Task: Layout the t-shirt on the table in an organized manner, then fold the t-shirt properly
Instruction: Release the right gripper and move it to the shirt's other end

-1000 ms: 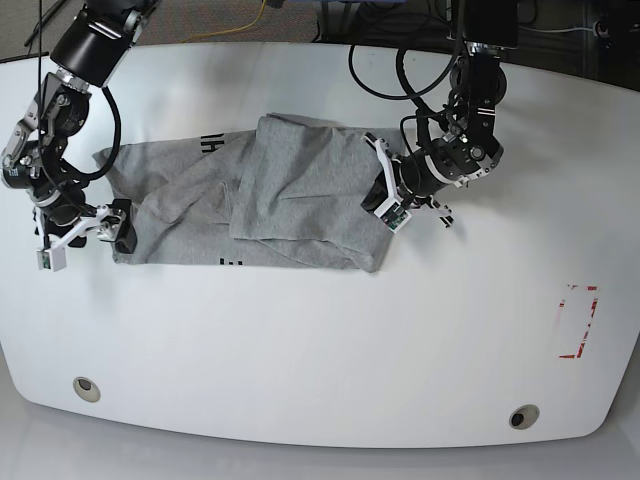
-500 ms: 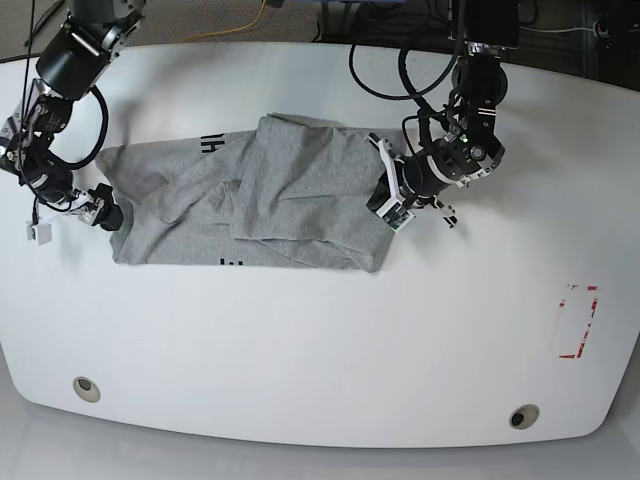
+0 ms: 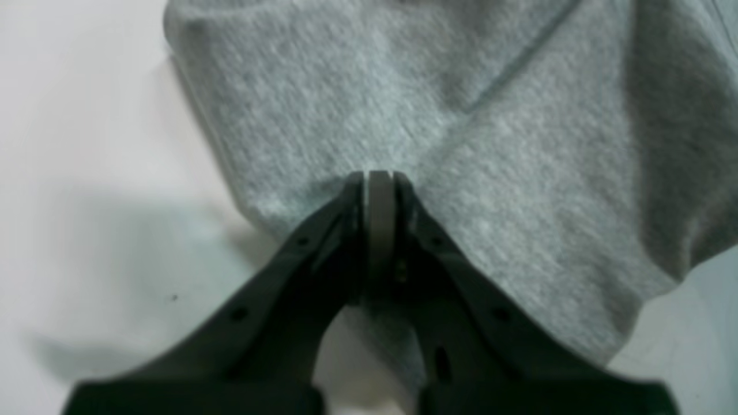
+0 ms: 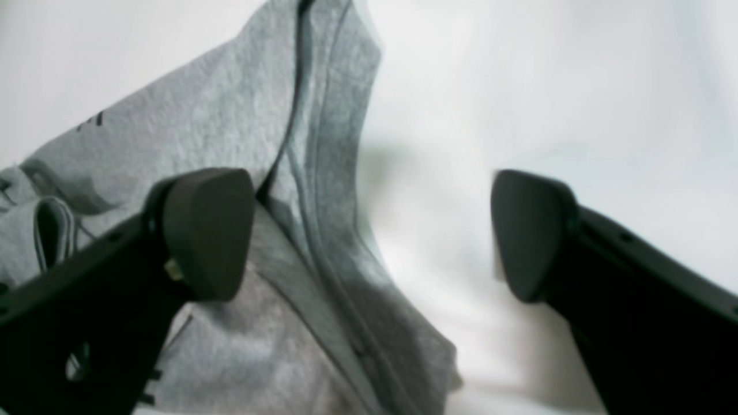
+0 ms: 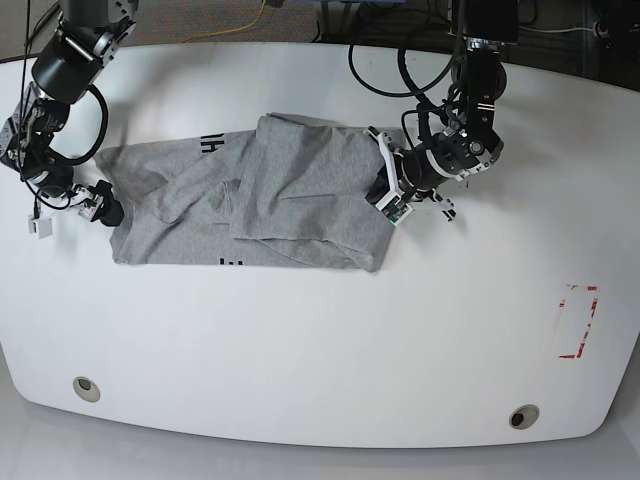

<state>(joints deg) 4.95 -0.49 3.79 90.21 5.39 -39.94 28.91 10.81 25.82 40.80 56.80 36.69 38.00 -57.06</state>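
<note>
Heather-grey cotton t-shirt is lying bunched, far-centre on the glossy white table. Left pincer is pinching its right edge; right pincer is gaping wide at the left edge. Next, I'd grip left, then pull apart evenly.

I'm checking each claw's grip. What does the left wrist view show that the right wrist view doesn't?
Only the left wrist view: the left claw shut, pinching the t-shirt edge. Only the right wrist view: the right claw wide open, holding nothing, beside a folded hem. Both show grey fabric lying on the white table.
</note>
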